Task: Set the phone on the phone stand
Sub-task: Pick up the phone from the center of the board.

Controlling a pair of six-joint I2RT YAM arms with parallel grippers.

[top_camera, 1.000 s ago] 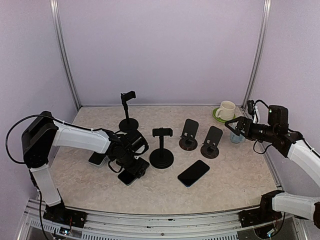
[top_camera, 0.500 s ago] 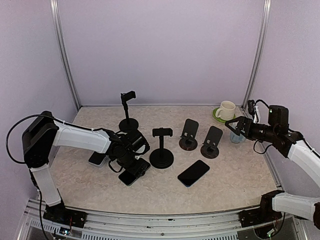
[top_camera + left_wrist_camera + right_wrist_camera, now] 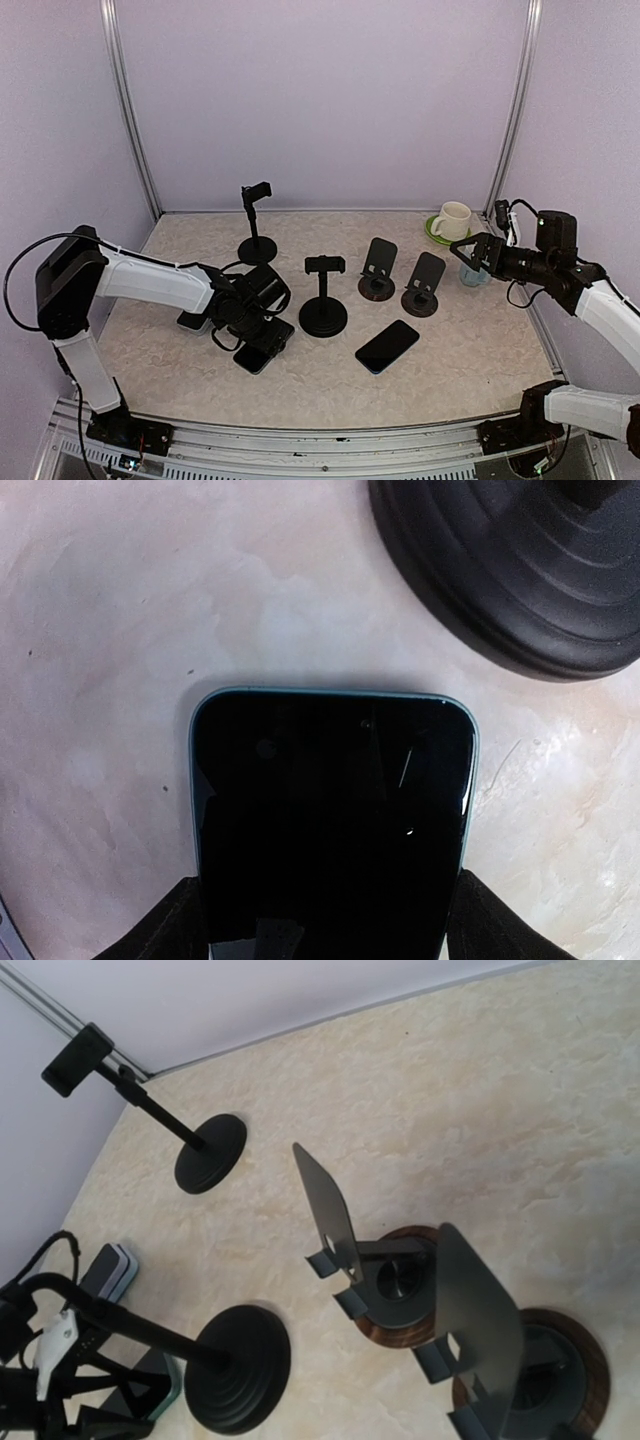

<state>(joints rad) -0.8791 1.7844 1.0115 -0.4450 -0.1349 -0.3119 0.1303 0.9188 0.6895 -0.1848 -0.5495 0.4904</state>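
From above, the left arm reaches across the marbled bench (image 3: 470, 350). Its left hand (image 3: 258, 345) is low over a teal-edged phone (image 3: 252, 358), which lies flat near the front left. A second device (image 3: 192, 320) lies just behind that arm, partly hidden. A clamp stand (image 3: 323, 295) on a round base is just to the right of the hand. A tall clamp stand (image 3: 257, 222) is at the back. Two plate stands (image 3: 378, 268) (image 3: 424, 284) sit side by side right of centre, and a dark phone (image 3: 388, 346) lies flat in front of them. At the far right is a cream mug (image 3: 453, 219) on a green saucer (image 3: 432, 234). The right hand (image 3: 468, 256) is raised there, its jaws spread wide apart.

The left wrist view shows the teal-edged phone face up on the bench, screen dark. The two black fingers (image 3: 165, 935) are closed against its long sides, gripping it. The ribbed base of the clamp stand fills the upper right corner, apart from the phone.

The right wrist view looks across the bench at the two plate stands, close up and empty. Both clamp stands are beyond them. The hand's own fingers do not show.
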